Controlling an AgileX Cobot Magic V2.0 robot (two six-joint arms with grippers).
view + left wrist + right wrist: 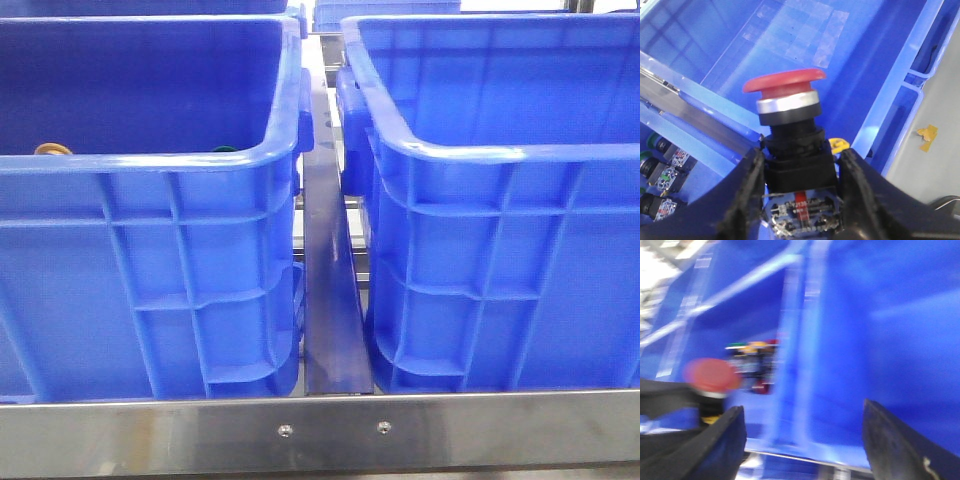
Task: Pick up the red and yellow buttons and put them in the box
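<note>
My left gripper (802,156) is shut on the black body of the red button (785,82), which stands upright with its silver collar and red mushroom cap above the fingers. It hangs over the bare blue floor of the box (790,45), the right-hand crate (500,150) in the front view. The right wrist view is blurred. In it my right gripper (802,410) is open and holds nothing, with the red button (710,375) beside its left finger. A yellow-orange rim (53,149), likely the yellow button, peeks over the left crate's wall. Neither gripper shows in the front view.
The left crate (150,260) holds several other buttons, among them a green one (655,143) and a blurred pile (752,352). A steel strip (330,300) runs between the crates and a steel rail (320,430) runs along the front. Yellow tape (927,135) lies on the grey floor.
</note>
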